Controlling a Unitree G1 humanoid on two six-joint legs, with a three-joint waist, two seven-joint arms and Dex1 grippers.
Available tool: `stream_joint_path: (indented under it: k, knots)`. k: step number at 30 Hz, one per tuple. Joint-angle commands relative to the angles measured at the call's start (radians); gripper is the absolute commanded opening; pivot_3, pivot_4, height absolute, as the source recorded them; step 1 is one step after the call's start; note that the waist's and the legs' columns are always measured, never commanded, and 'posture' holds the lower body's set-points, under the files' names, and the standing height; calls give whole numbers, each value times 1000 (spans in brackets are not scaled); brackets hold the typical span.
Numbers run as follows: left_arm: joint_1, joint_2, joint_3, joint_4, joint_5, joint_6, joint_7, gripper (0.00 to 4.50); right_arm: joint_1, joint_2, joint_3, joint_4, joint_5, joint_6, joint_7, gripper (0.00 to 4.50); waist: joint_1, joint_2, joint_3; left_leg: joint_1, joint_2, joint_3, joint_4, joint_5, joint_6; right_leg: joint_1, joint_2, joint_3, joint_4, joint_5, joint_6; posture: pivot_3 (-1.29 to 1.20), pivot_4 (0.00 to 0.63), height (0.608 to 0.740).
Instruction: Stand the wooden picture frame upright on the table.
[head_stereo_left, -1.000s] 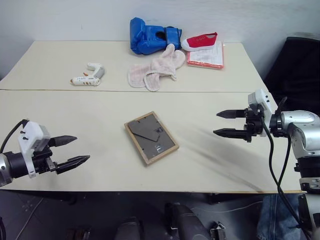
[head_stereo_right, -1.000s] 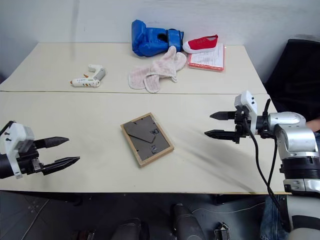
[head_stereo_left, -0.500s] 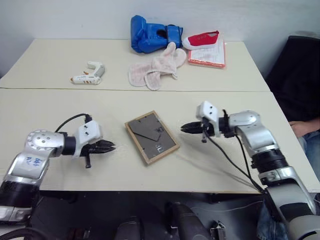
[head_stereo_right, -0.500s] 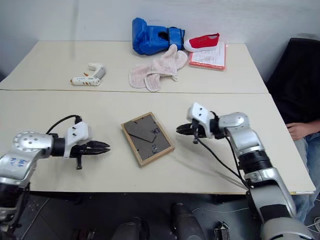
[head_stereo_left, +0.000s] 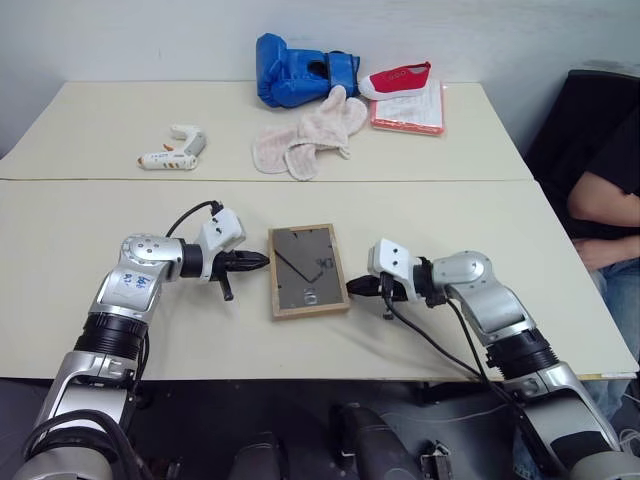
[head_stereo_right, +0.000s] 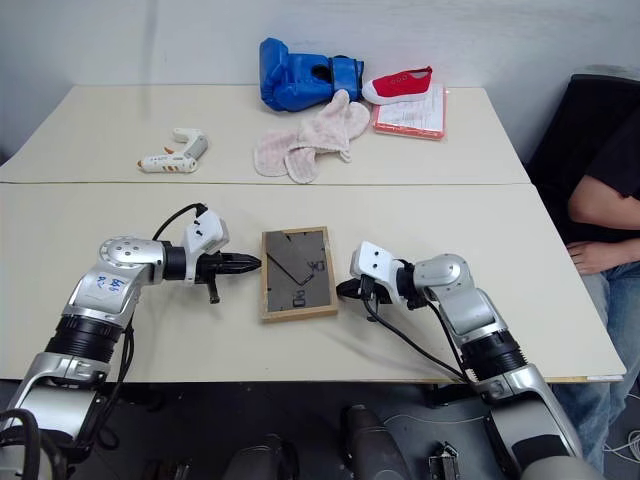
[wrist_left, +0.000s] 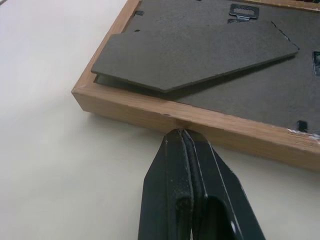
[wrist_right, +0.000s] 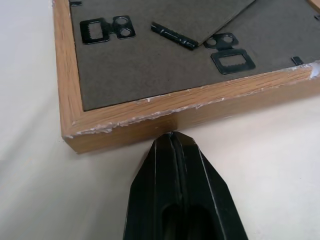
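Light-wood picture frame lies flat, dark back up, near the middle of the cream bench's front half. Left gripper and right gripper — jaws closed, holding nothing — press their tips against opposite side edges of the frame.

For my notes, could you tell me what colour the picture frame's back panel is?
Dark grey-brown, on the wooden picture frame, best seen in the left wrist view.

A blue boxing glove, red shoe, pink cloth and glue gun lie at the back.
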Motion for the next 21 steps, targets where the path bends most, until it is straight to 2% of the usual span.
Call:
stream_joint_path:
  k: [1,4,7,9,13,15,17,21]
  knots:
    - [18,47,72,-27,-75,133,-34,29,3,-34,-20,-41,8,-14,5,0,0,0,0,0,0,0,0,0,0,0,0,0,0,0,0,0,150,740]
    - [23,91,98,-67,-192,500,-66,602,-12,-59,-13,-18,-10,-48,14,0,2,0,0,0,0,0,0,0,0,0,0,0,0,0,0,0,150,740]
    - [5,111,120,-100,-300,851,-53,1535,-40,-77,3,9,-39,-100,20,0,2,0,0,0,0,-1,0,0,1,0,0,0,0,0,0,0,150,740]
    - [-8,99,143,-115,-348,1011,-19,2207,-57,-88,22,30,-73,-154,26,0,4,0,0,-1,-1,-1,0,-2,3,0,0,0,0,0,0,0,150,740]
    - [-14,40,166,-146,-392,1165,63,3400,-88,-86,62,82,-135,-242,19,0,6,0,0,0,-1,-2,1,-1,2,1,0,-1,1,0,0,0,150,740]
    - [-10,0,158,-156,-392,1199,108,4038,-98,-73,73,87,-148,-250,16,0,7,0,0,0,-1,-2,1,-1,1,2,0,-1,1,0,0,0,150,740]
    - [-3,-37,149,-167,-389,1216,148,4477,-102,-63,81,84,-152,-253,16,0,7,-1,-1,2,-1,-2,1,-1,1,3,0,-1,0,0,0,0,150,740]
    - [5,-111,119,-179,-393,1235,206,4477,-98,-43,95,69,-161,-248,17,0,10,2,-4,6,-1,-2,1,-1,0,7,-1,0,-1,0,0,0,150,740]
